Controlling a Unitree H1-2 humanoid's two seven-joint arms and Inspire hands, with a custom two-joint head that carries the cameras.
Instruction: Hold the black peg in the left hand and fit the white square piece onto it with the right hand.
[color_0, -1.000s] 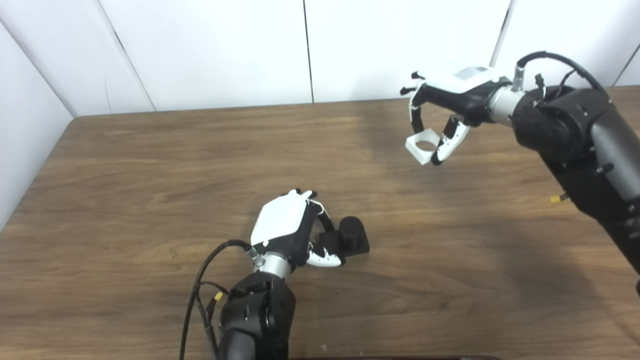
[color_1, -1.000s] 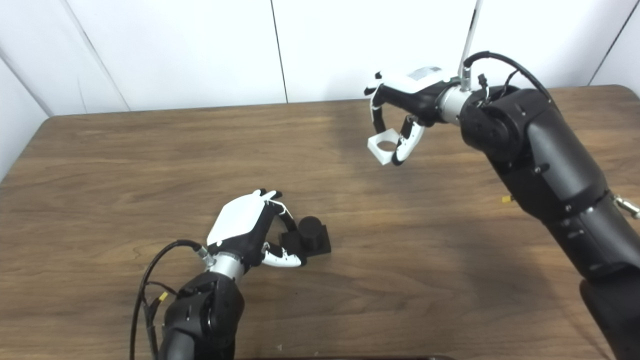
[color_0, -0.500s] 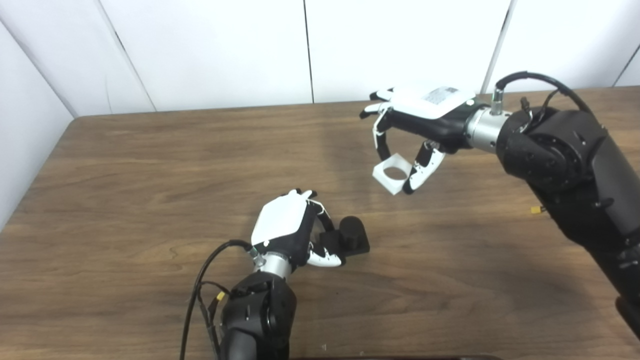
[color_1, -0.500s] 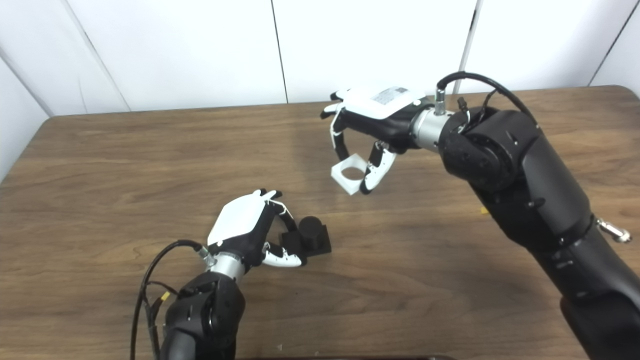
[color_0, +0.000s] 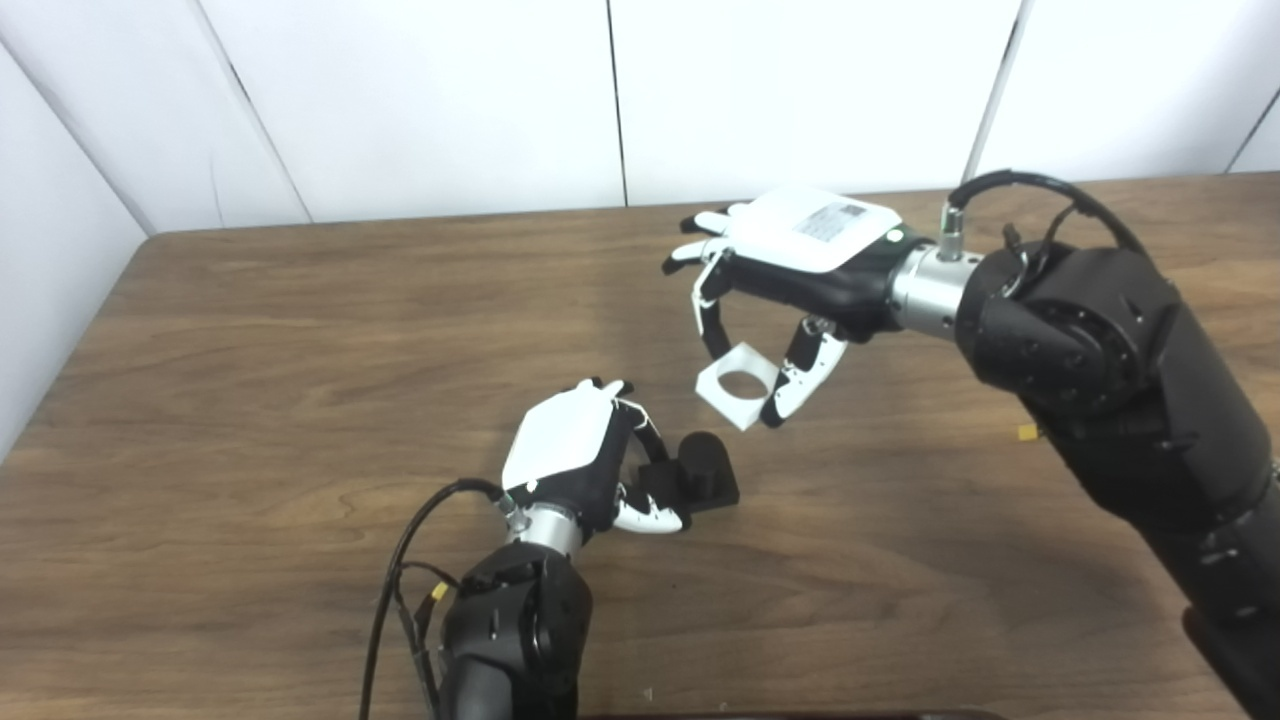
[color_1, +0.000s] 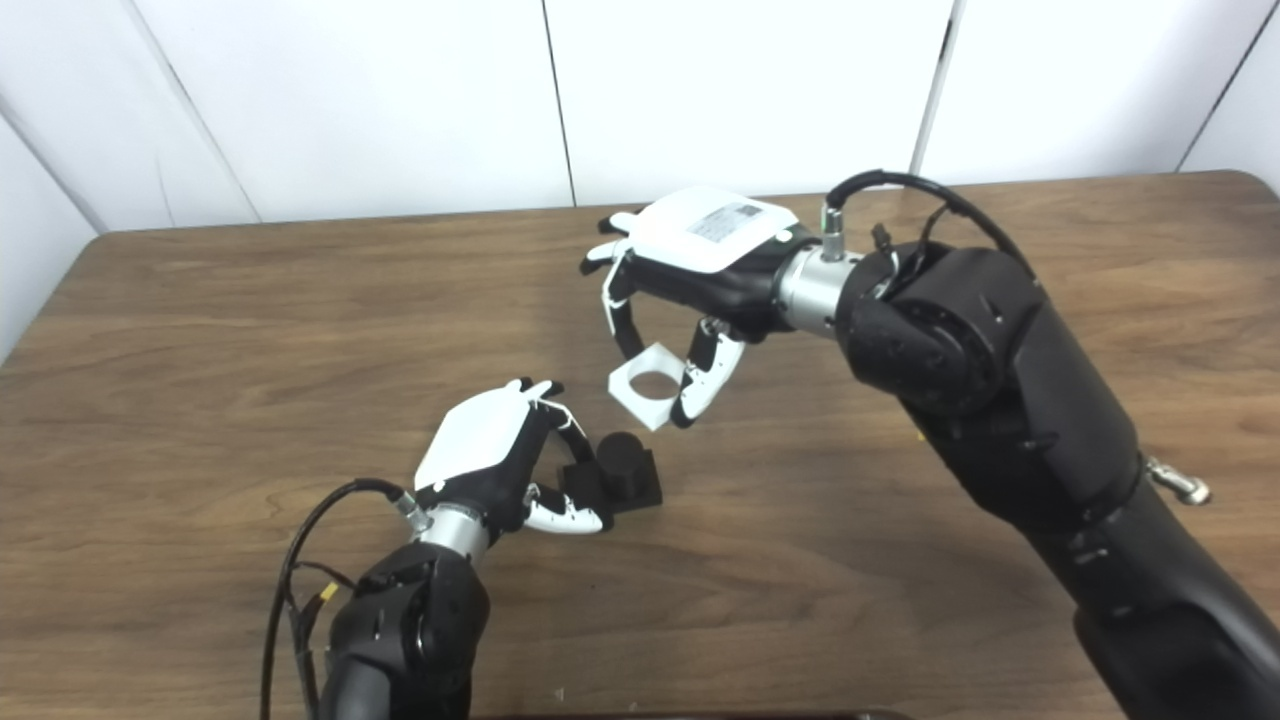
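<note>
Over the last second the right hand (color_0: 790, 280), pinching the white piece (color_0: 738, 385), has travelled left and nearer, now just beyond the peg (color_0: 703, 467). The left hand (color_0: 585, 460) grips the peg's base on the table (color_0: 250, 330), apparently unmoved. Alignment and lowering remain.

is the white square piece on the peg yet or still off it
Off. The white square piece is held in the right hand, above and apart from the black peg.

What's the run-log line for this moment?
left hand: shut on black peg, on table | right hand: shut on white square piece, above peg | fit: not yet
</note>
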